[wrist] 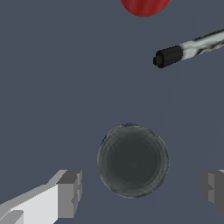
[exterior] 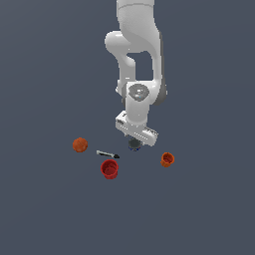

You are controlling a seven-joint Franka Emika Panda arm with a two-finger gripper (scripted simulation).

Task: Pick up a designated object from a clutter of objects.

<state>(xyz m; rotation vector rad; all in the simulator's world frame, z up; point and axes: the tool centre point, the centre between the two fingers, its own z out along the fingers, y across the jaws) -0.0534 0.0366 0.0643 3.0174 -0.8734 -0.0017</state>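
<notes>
1. We see bare floor on each side of the dark can (wrist: 132, 161), between it and the spread fingers (wrist: 69, 193).
2. The black-and-white stick (wrist: 189, 49) and red cup (wrist: 144, 6) lie near but apart from it.
3. The orange cup (exterior: 167, 159) and orange ball (exterior: 79, 145) sit well apart.

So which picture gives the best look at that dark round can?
The wrist view: the dark can fills the middle, seen from above, between the open gripper's fingers. In the exterior view the dark can is just a small dark patch, mostly hidden under the gripper.
</notes>
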